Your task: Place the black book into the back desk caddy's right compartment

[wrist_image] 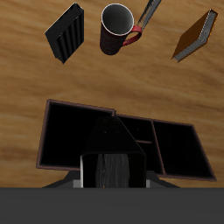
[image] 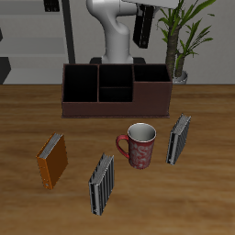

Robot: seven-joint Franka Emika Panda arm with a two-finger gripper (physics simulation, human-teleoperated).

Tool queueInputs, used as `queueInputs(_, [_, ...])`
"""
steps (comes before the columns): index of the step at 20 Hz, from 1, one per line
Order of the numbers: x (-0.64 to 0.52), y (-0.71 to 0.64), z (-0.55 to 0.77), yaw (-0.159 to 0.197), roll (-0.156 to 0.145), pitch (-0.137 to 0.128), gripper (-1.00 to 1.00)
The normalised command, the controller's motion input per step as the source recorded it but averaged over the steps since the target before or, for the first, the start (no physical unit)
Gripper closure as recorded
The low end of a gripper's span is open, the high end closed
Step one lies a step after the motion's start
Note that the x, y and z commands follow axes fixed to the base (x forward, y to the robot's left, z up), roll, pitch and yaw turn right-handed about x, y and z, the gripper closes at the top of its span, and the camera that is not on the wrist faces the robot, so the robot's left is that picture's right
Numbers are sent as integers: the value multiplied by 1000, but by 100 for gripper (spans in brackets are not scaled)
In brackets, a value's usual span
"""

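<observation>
The black book (image: 144, 29) hangs upright in my gripper (image: 149, 11), high above the table behind the back desk caddy (image: 117, 108). The caddy is a long, low, reddish-brown box with black-lined bays, at the table's back. Its right compartment (image: 152, 89) is the tall undivided end bay, below and a little in front of the book. In the wrist view the book (wrist_image: 112, 142) shows as a dark slab between the jaws of the gripper (wrist_image: 112, 175), over the caddy (wrist_image: 45, 162) and beside that bay (wrist_image: 74, 136). The gripper is shut on the book.
A red patterned mug (image: 139, 145) stands in front of the caddy. Two grey striped books (image: 101, 184) (image: 178, 138) stand on either side of it, and an orange-brown book (image: 52, 159) stands at the table's far left. A potted plant (image: 184, 37) stands behind the caddy's end.
</observation>
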Motion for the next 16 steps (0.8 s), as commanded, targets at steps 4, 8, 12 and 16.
queueInputs(4, [-22, 354, 109, 17, 52, -15, 100])
queueInputs(8, [75, 180, 45, -5, 26, -10, 100])
queueInputs(12, [108, 37, -9, -22, 2, 5, 100])
queueInputs(16, [146, 154, -134, -17, 36, 27, 100])
